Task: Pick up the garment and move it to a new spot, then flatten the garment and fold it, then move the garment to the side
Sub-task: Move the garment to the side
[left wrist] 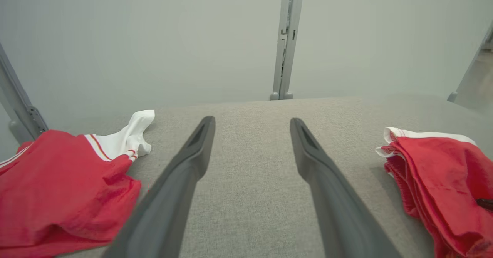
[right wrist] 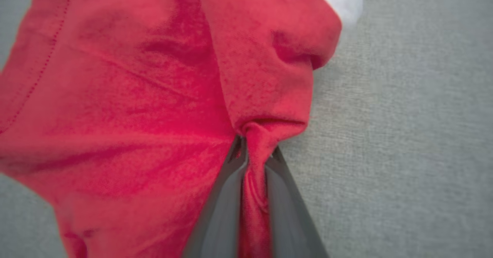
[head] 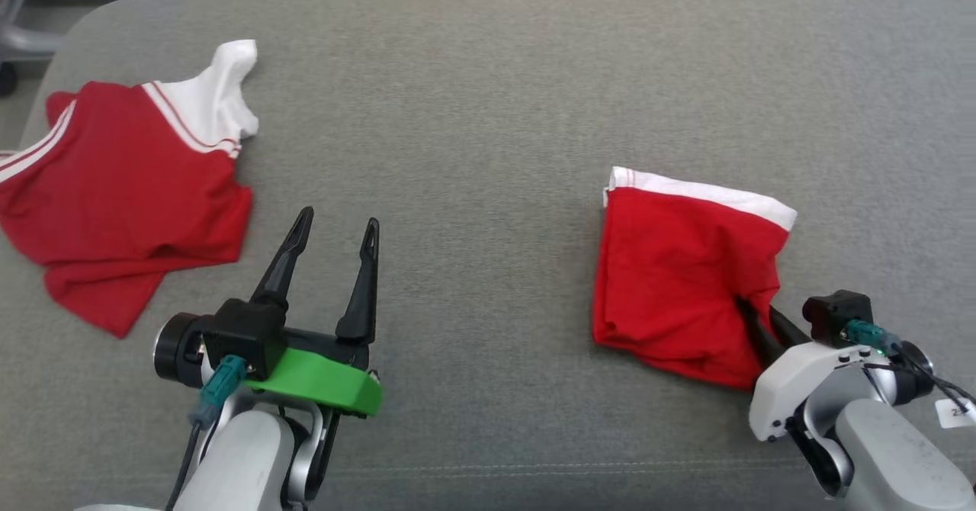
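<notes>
Now: right fingers pinched on the folded red garment

The garment (head: 682, 282) lies on the right side of the grey padded surface (head: 488, 99), folded into a nearly square packet, slightly longer from near to far. Its white band runs along the far edge, pointing away from the robot and slanting a little towards the right; the red folded edge faces the robot.

The right gripper (right wrist: 254, 154) has its fingers drawn together on a bunched ridge of red cloth at the packet's near right corner, and the fabric puckers where it is nipped. The left gripper (head: 338, 220) hovers over bare surface with its fingers spread apart, touching nothing.

A second red and white garment (head: 122, 191) lies rumpled at the far left, near the surface's rounded corner. Between the two garments the grey surface is bare, as is the strip behind and to the right of the packet. A stitched seam runs along the front edge.
</notes>
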